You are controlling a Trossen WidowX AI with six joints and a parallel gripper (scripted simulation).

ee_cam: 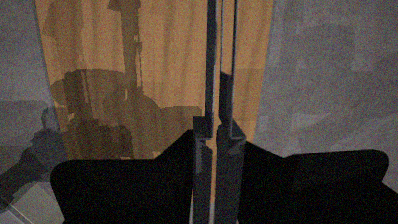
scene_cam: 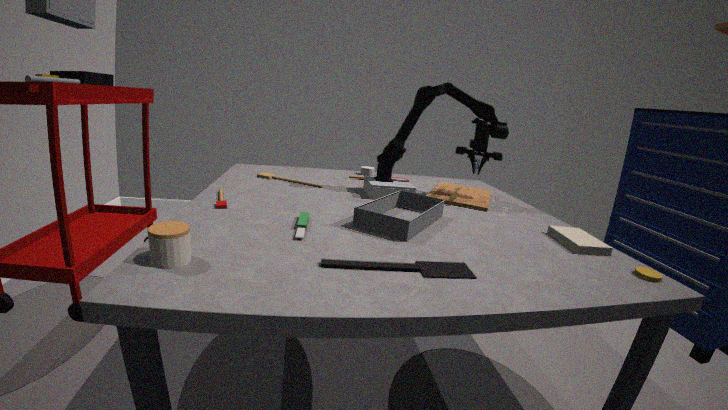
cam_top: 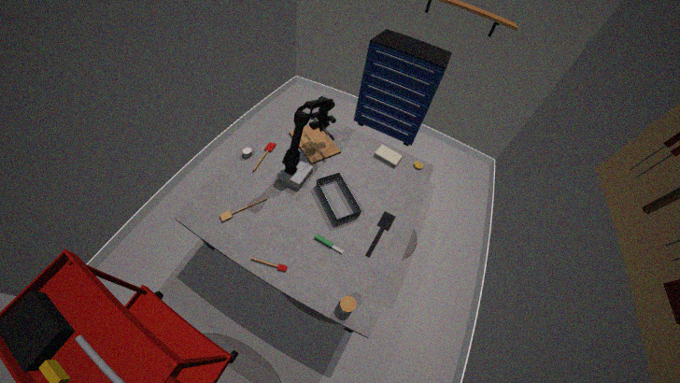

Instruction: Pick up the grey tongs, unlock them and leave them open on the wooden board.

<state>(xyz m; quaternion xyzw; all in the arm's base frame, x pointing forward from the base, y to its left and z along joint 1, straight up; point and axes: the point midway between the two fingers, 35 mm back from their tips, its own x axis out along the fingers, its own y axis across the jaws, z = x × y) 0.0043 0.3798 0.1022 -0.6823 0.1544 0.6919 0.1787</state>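
Observation:
My gripper (scene_cam: 476, 171) (ee_cam: 205, 136) points down and is shut on the grey tongs (ee_cam: 211, 65). It holds them in the air above the wooden board (cam_top: 328, 149) (scene_cam: 476, 202) (ee_cam: 172, 45). In the wrist view the two tong arms run up the picture side by side with a narrow gap, over the board. The tongs are barely visible in the top and exterior views, and whether the lock is engaged cannot be told. The roasting tin (scene_cam: 379, 224) stands on the table, with nothing resting across it.
The arm's shadow falls on the board. A pale block (cam_top: 388, 155) (scene_cam: 580, 239) and a yellow disc (cam_top: 417, 164) (scene_cam: 648, 274) lie on the cabinet side. The blue cabinet (cam_top: 399, 90) stands beyond the table. A red-headed spatula (cam_top: 269, 147) lies beside the arm's base.

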